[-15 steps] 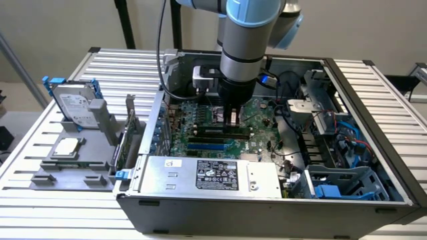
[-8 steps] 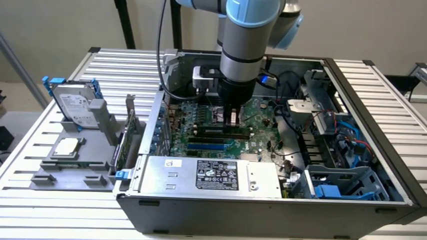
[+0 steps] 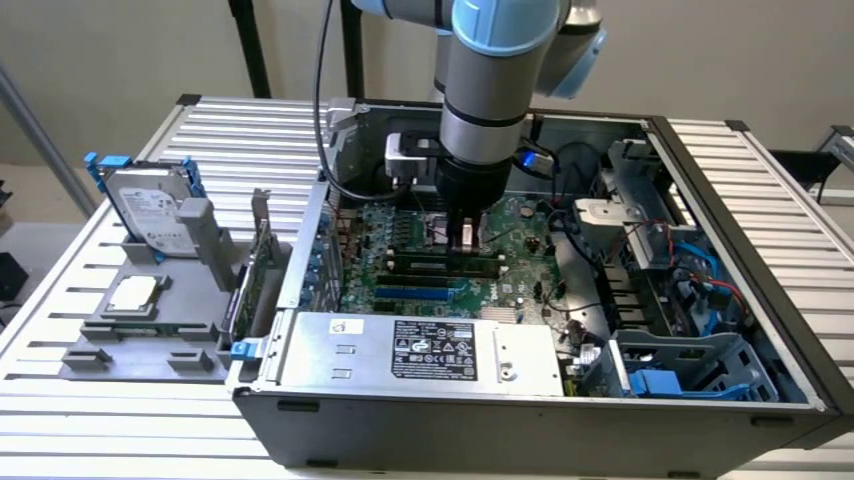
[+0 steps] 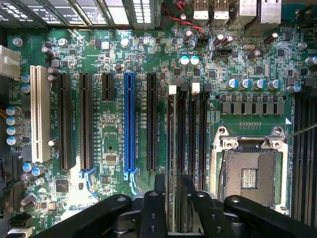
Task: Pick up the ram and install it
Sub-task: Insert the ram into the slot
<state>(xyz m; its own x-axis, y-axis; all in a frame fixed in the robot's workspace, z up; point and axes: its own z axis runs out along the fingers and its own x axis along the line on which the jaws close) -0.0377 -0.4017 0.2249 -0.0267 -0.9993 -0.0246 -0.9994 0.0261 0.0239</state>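
**Hand over the memory slots, ram standing in the board**

The hand (image 3: pixel 466 238) hangs straight down inside the open computer case (image 3: pixel 747 400), its black fingers (image 4: pixel 154 208) either side of a memory slot. In the wrist view the two fingers stand slightly apart, with the thin edge of the ram (image 4: pixel 173 163) running up between them; whether they press on it or have let go I cannot tell. The ram stands upright in one of the black memory slots (image 4: pixel 202 144), with a white latch (image 4: pixel 172 89) at its far end. A second white latch (image 4: pixel 195 88) sits on a neighbouring slot.

Just beside those slots, the open CPU socket (image 4: pixel 250 176) shows its metal frame. On the other side lie the expansion slots: several black ones, a blue one (image 4: pixel 129 124) and a white one (image 4: pixel 36 114). All sit on the green motherboard (image 3: pixel 400 225).

From the exterior view, the grey arm (image 3: pixel 483 90) comes down into the middle of the case. The power supply (image 3: pixel 414 350) with its label lies along the near wall, and a blue plastic part (image 3: pixel 661 385) sits in the bay at the exterior view's right.

Outside the case, on the exterior view's left, a grey holder (image 3: pixel 147 320) rests on the slatted tabletop (image 3: pixel 80 280). It carries a hard drive in a blue frame (image 3: pixel 147 205), a green expansion card (image 3: pixel 260 265) standing on edge, and a small square chip (image 3: pixel 134 293).
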